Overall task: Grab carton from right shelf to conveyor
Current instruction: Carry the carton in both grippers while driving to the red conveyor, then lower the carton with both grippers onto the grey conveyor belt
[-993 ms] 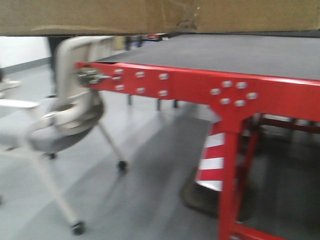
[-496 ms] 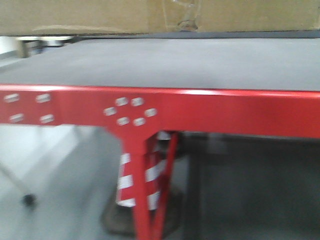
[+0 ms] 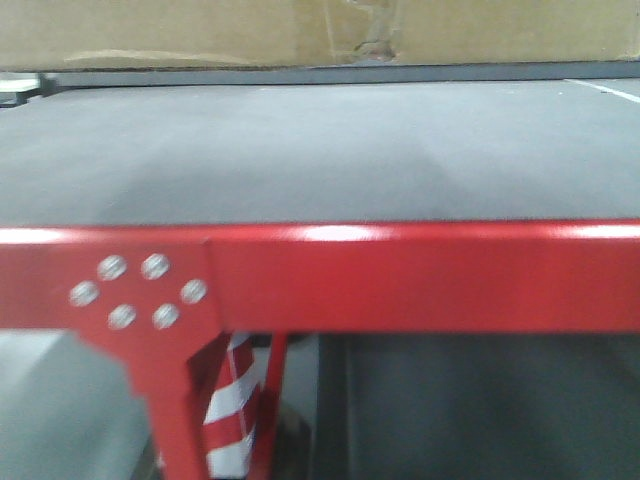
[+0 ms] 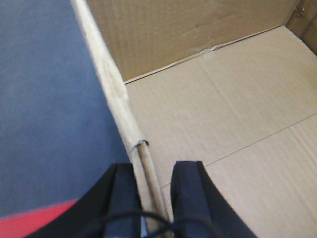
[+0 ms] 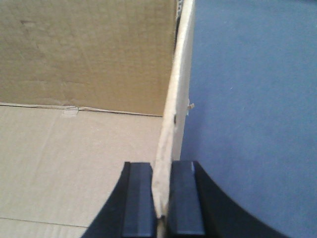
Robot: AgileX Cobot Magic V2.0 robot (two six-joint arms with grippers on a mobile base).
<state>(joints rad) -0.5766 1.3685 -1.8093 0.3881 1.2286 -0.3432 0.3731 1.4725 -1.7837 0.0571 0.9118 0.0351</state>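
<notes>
The brown carton (image 3: pixel 200 35) hangs across the top of the front view, above the dark grey conveyor (image 3: pixel 320 150) with its red front edge (image 3: pixel 420 275). In the left wrist view my left gripper (image 4: pixel 153 178) is shut on the carton's (image 4: pixel 223 114) left wall, one finger inside and one outside, with the belt (image 4: pixel 44 99) below. In the right wrist view my right gripper (image 5: pixel 162 183) pinches the carton's (image 5: pixel 74 148) right wall the same way, over the belt (image 5: pixel 252 99). The carton is open-topped and empty. The right shelf is out of view.
A bolted red frame leg (image 3: pixel 130 295) stands under the conveyor at lower left, with a red-and-white striped post (image 3: pixel 230 410) behind it. A white line (image 3: pixel 600 90) crosses the belt at the far right.
The view has closed in on the conveyor: the chair and floor at the left have gone, and the red edge has dropped lower. The carton stays held at the top.
</notes>
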